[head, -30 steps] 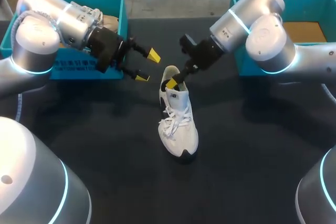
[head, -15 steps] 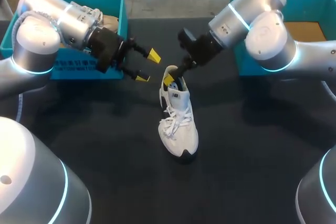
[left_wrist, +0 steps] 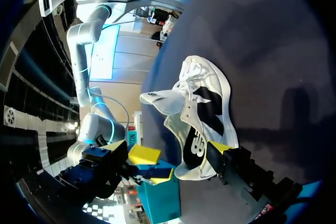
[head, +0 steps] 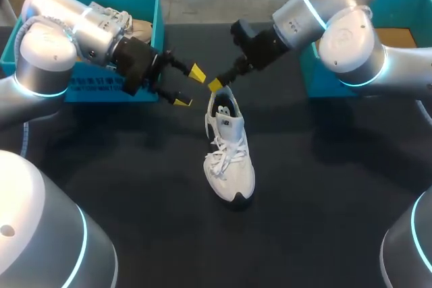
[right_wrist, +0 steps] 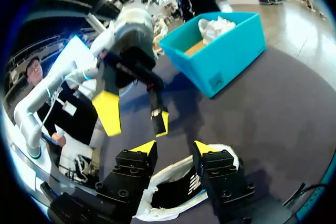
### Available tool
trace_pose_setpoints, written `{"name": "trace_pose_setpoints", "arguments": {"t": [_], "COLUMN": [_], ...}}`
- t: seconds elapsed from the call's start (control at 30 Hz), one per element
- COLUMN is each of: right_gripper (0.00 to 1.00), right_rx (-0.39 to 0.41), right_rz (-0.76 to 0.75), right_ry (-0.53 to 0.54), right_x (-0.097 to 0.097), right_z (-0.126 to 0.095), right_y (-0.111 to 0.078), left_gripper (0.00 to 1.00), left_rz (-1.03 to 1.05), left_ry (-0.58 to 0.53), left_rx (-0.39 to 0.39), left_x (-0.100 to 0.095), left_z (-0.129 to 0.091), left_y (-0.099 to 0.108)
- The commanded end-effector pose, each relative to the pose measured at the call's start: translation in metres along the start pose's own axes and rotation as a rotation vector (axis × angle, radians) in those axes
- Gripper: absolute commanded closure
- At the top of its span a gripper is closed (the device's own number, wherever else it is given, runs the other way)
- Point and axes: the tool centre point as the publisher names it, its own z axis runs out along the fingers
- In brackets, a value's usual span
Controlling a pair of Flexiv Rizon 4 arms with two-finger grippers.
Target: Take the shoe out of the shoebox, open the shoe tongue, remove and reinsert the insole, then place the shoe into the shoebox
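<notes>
1. The dark worktop (head: 121,180) carries the shoe out in the open with nothing bracing it. A push from one side only would likely slide or tip it.
2. A teal shoebox (head: 145,11) sits at the far left behind my left arm, and a second teal box (head: 405,5) at the far right. The shoe is well apart from both.
3. The white shoe (head: 228,150) stands on its sole mid-worktop, heel toward the far edge and toe toward me. The laces look threaded, so pulling the tongue may drag the whole shoe.
4. The right pincer (right_wrist: 176,148) is released and grasps nothing. It sits just above the heel, with the shoe's dark opening under its tips. If it comes down off line it could catch the collar and topple the shoe.
5. The left pincer (head: 188,86) is also released and empty, just beside the heel without touching it. It is near the right pincer, so the two could knock together over the opening.
</notes>
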Motion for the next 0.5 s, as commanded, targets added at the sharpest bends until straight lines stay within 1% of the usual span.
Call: {"name": "trace_pose_setpoints", "arguments": {"t": [0.03, 0.07, 0.1, 0.2, 0.27, 0.37, 0.43, 0.5], "right_gripper": [0.7, 0.84, 1.0, 1.0, 1.0, 1.0, 1.0, 1.0], "right_rx": [-0.075, -0.087, -0.1, -0.126, -0.13, -0.177, -0.176, -0.168], "right_rz": [0.023, 0.035, 0.037, 0.07, 0.11, 0.17, 0.21, 0.246], "right_ry": [-0.049, -0.061, -0.068, -0.1, -0.144, -0.205, -0.254, -0.297], "right_x": [0.004, 0.004, 0.004, 0.005, 0.008, 0.011, 0.013, 0.015], "right_z": [-0.003, -0.004, -0.003, -0.004, -0.007, -0.014, -0.017, -0.02], "right_y": [-0.008, -0.008, -0.008, -0.007, -0.007, -0.011, -0.014, -0.018], "left_gripper": [0.0, 0.0, 0.0, 0.0, 0.0, 0.0, 0.0, 0.0], "left_rz": [-0.002, -0.002, 0.0, 0.008, 0.013, 0.016, 0.014, 0.024], "left_ry": [0.012, 0.013, 0.017, 0.021, 0.023, 0.032, 0.049, 0.07], "left_rx": [0.005, 0.005, 0.005, 0.005, 0.006, 0.019, 0.033, 0.029], "left_x": [0.0, 0.0, -0.001, -0.005, -0.007, -0.008, -0.009, -0.011], "left_z": [-0.002, -0.003, -0.004, -0.006, -0.007, -0.008, -0.009, -0.012], "left_y": [0.004, 0.005, 0.006, 0.008, 0.009, 0.011, 0.012, 0.014]}}
